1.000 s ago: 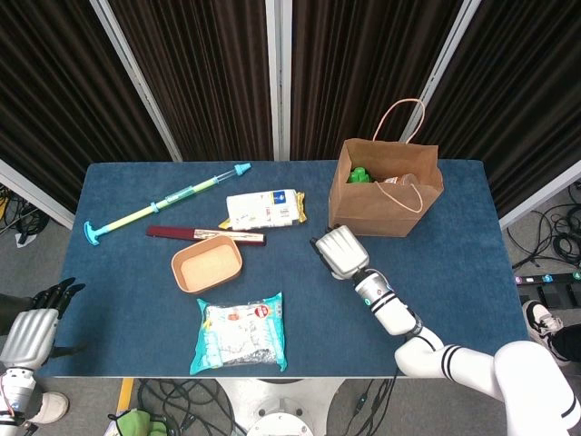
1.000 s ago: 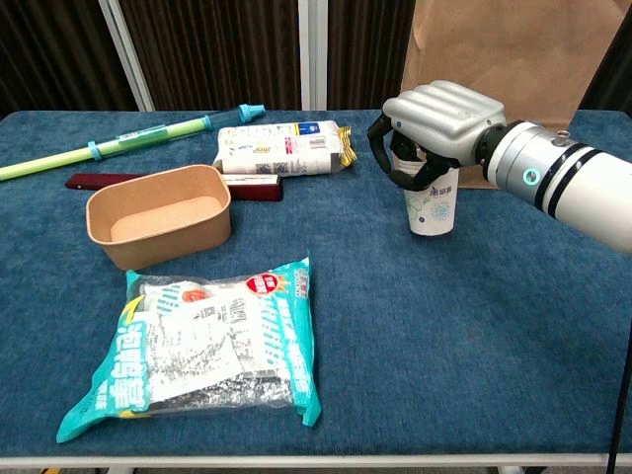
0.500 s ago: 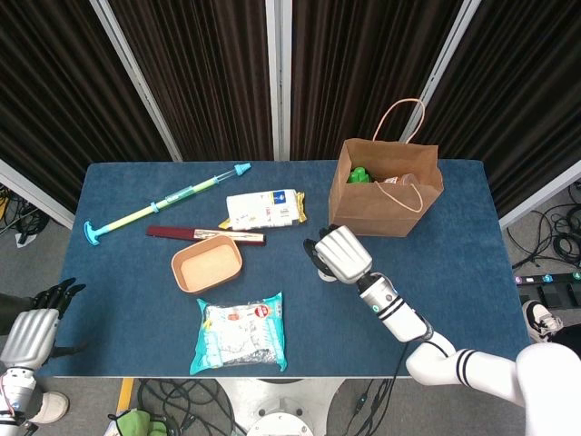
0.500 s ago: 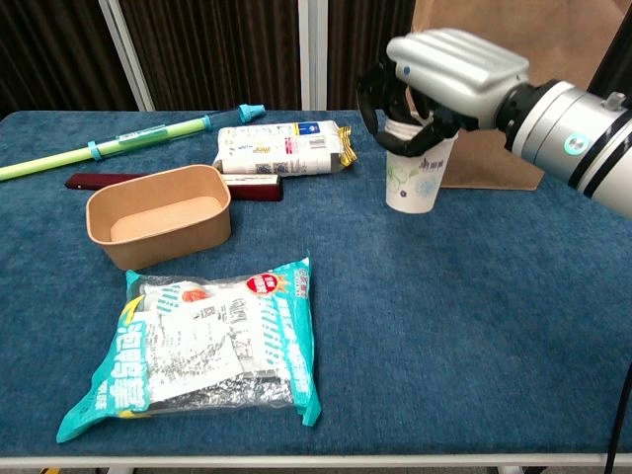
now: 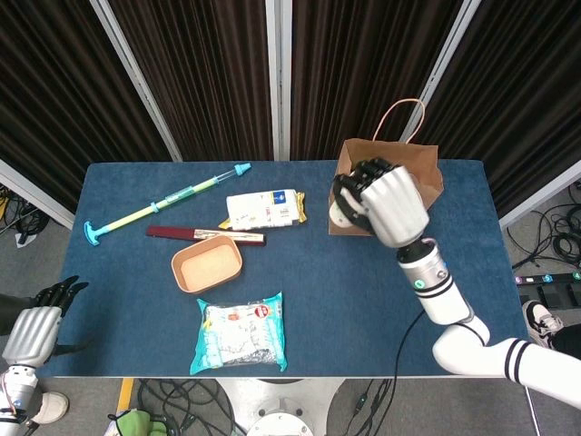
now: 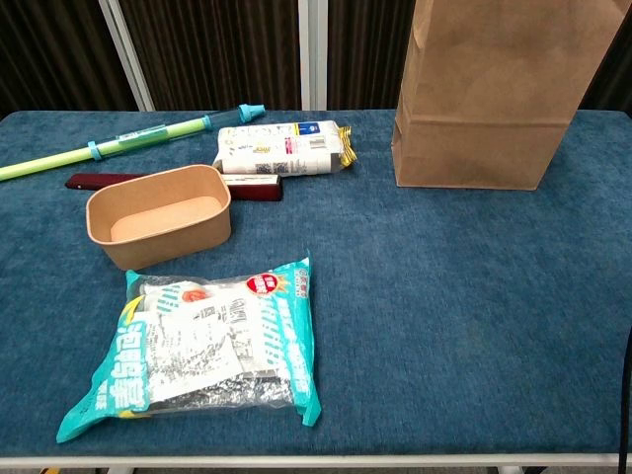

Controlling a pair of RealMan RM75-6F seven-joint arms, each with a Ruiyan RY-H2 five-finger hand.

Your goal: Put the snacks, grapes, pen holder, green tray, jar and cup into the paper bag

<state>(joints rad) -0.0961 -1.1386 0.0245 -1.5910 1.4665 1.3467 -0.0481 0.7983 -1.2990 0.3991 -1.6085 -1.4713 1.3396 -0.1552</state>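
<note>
White paper cup [image 5: 340, 211] is gripped from above by the right hand [image 5: 386, 202], fingers curled around its rim, and is held clear of the table beside the near-left corner of the paper bag [image 5: 427, 173]; it is not yet over the opening. The chest view shows neither the cup nor the hand, only the bag's closed front face [image 6: 482, 99] standing upright at the far right of the table. Inside the bag, what the head view shows of the contents is mostly hidden behind the raised hand, so the items already loaded cannot be confirmed from here. Judged from the layout, the cup transfer is in progress and needs a short move toward the bag mouth before release. Remaining on the blue table [image 6: 444, 326]: the teal snack packet [image 6: 212, 351] at the near side and the white snack packet [image 6: 281, 150] farther back. A brown paper bowl [image 6: 158, 215], a dark red flat stick [image 6: 109, 182] and a green-and-blue tube [image 6: 128, 138] also lie there. The left hand [image 5: 32, 327] hangs off the table's near-left edge, fingers apart, holding nothing.
</note>
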